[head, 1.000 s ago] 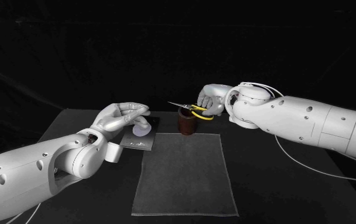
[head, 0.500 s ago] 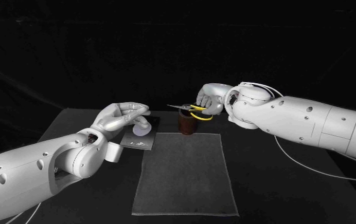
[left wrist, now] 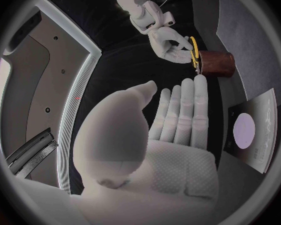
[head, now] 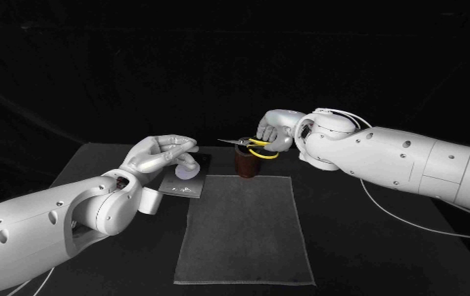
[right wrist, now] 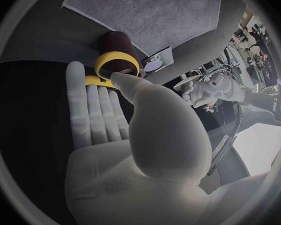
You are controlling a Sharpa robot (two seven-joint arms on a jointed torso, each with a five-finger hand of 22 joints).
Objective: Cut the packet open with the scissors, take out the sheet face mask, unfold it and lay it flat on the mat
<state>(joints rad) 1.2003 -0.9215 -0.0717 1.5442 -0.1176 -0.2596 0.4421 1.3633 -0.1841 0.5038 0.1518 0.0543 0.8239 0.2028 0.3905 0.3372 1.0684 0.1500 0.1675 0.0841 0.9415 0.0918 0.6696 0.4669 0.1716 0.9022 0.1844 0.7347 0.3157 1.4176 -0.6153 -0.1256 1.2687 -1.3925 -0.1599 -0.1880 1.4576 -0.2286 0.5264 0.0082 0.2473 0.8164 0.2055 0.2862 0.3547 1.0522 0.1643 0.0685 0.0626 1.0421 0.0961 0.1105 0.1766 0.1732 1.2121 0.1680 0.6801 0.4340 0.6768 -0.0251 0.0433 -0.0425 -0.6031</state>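
R hand (head: 277,132) grips yellow-handled scissors (head: 252,144), brown cup (head: 247,163) just below it; L hand (head: 161,152) seemingly empty, fingers apart, packet (head: 184,184) beneath it.

Black table (head: 98,167), matte top. Grey rectangular mat (head: 245,228) lies flat mid-table, long side running away from the robot. Dark packet (head: 186,187) with a pale round mark lies flat just beside the mat's far left corner. Brown cylindrical holder (head: 247,165) stands upright at the mat's far edge. White cable (head: 411,225) trails over the table's right part
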